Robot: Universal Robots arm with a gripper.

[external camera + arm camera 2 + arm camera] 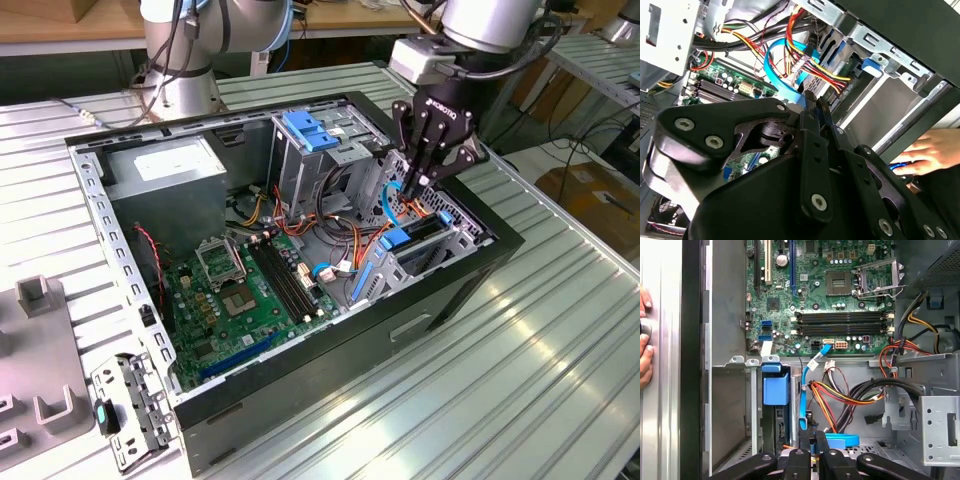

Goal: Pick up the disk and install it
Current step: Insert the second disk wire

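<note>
The disk (415,243) is seated on edge in the bay at the case's (300,400) front corner, its blue rail (776,388) visible in the first wrist view. The gripper (412,185) is held just above it, among the cables (840,395). The jaws are nearly together and a blue cable seems to be gripped. Any downward press is best kept square to the bay and clear of the cables. A hand (927,150) rests beside the case.

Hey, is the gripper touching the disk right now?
Apart. In the first wrist view the gripper sits beside the disk, with a blue cable between them.
</note>
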